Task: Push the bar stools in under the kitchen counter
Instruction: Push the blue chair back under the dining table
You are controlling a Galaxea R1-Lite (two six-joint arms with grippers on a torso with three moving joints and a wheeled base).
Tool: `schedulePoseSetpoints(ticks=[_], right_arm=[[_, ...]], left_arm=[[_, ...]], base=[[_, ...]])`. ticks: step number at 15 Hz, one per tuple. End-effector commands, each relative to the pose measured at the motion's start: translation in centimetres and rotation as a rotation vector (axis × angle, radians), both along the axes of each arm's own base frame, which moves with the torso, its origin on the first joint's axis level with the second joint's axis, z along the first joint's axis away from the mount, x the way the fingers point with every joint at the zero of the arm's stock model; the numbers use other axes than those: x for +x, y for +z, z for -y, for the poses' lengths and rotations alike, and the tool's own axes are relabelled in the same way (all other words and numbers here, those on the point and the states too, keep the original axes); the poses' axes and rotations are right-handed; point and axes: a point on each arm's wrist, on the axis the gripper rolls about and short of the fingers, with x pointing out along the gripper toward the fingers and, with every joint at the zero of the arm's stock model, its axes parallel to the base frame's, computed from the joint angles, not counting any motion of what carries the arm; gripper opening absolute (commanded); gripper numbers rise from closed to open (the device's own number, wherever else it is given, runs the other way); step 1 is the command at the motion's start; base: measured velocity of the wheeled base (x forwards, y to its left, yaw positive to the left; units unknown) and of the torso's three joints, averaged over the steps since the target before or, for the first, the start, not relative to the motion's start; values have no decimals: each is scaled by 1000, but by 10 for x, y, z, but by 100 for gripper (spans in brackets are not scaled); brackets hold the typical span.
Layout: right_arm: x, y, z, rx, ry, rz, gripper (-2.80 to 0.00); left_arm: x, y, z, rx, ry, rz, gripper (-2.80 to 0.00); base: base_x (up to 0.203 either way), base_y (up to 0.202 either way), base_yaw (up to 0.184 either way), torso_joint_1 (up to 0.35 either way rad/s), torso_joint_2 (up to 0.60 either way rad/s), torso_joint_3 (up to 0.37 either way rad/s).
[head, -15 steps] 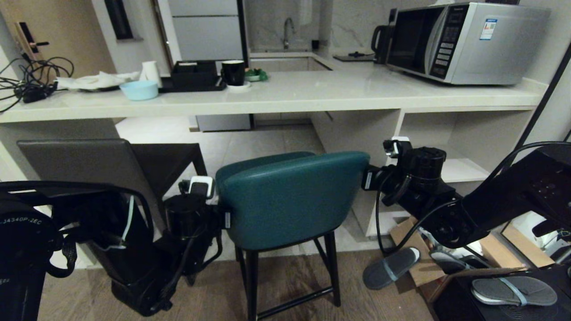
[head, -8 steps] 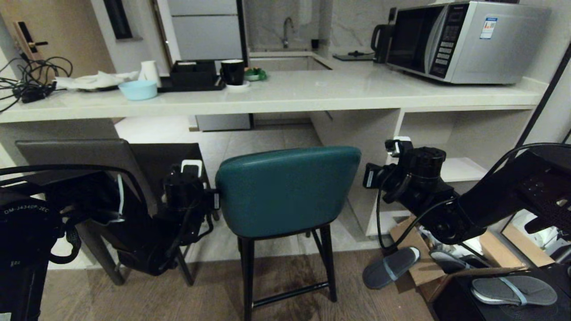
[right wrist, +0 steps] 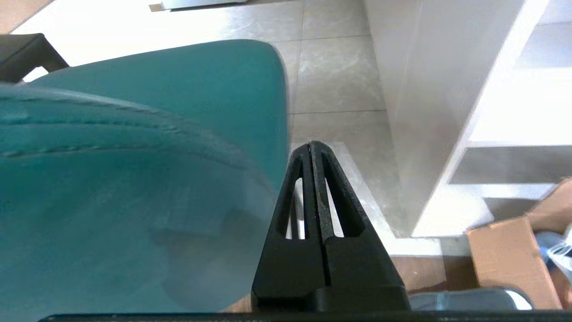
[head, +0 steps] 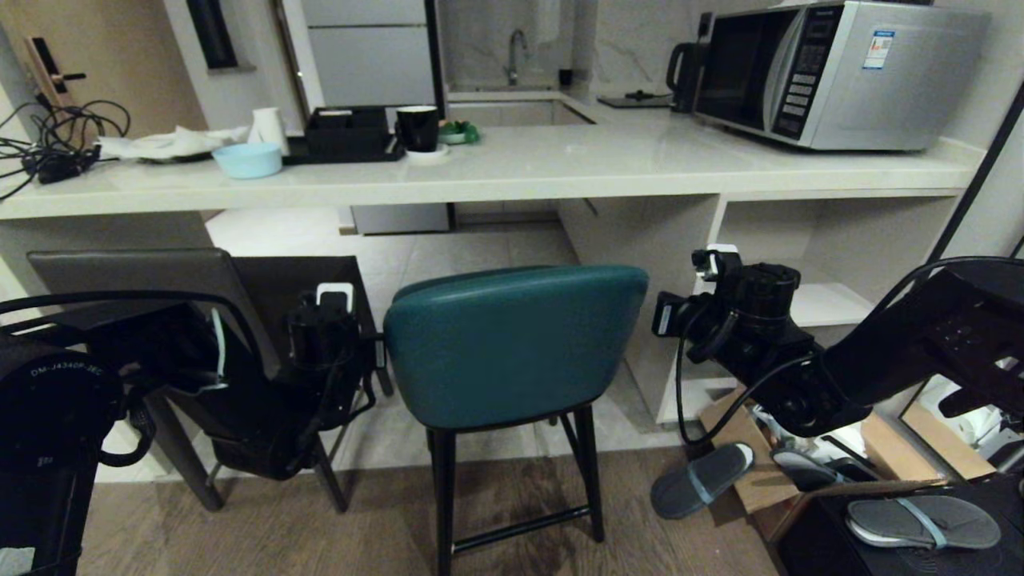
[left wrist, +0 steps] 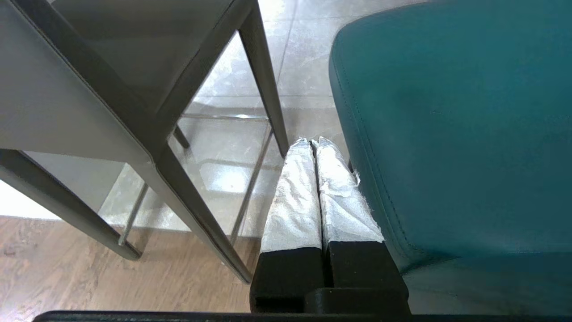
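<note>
The teal bar stool [head: 516,344] stands in front of the kitchen counter [head: 560,172], its rounded back facing me. The dark grey bar stool [head: 136,280] stands to its left, partly under the counter. My left gripper [head: 382,352] is shut and lies against the left edge of the teal back; in the left wrist view its white-wrapped fingers [left wrist: 295,197] lie beside the teal stool [left wrist: 447,134], with the grey stool [left wrist: 67,89] on the other side. My right gripper [head: 658,316] is shut at the teal back's right edge; in the right wrist view, the gripper [right wrist: 311,145] sits close beside the teal stool [right wrist: 134,179].
A microwave [head: 832,72], a blue bowl [head: 250,160], a black cup [head: 418,128] and cables [head: 56,144] sit on the counter. Open white shelves [head: 832,264] stand to the right. Slippers [head: 700,480] and cardboard [head: 740,448] lie on the floor at the right.
The teal stool's back has turned square to me and moved a little toward the counter. My left arm has moved forward along its left edge. The right arm has hardly moved.
</note>
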Motion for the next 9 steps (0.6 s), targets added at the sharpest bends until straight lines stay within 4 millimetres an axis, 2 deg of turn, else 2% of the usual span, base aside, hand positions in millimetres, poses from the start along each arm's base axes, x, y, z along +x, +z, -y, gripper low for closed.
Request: schedulePoseSetpoints(ticks=[1,3,4,5,7,8,9], right_arm=[[-4,4,2,10,-4,11,-280],[-9,7,3,27,-7,21,-280],[-12,5,4,27,-8,15,-280],[-16,2,4,26,-8,9,-280],[-22,-3,6,30,-10,11,-280],[-26,-3,7,30,-10,13,-280],[-30,-2,8,30,-8,13,-280]], left_arm=[[-15,8,-7,0,7,-5,-280],[-47,14,-19,-11,8,-33,-280],[-65,19,-18,-36,-23,-34,-280],[-86,25,-8,-72,-90,-34,-280],[-116,27,24,-123,-262,-50,-280],[-123,26,37,-137,-320,-56,-280],[-120,22,46,-140,-342,-64,-280]], base=[[0,0,0,0,0,0],[0,0,0,0,0,0],[0,0,0,0,0,0],[0,0,0,0,0,0],[0,0,0,0,0,0],[0,0,0,0,0,0],[0,0,0,0,0,0]])
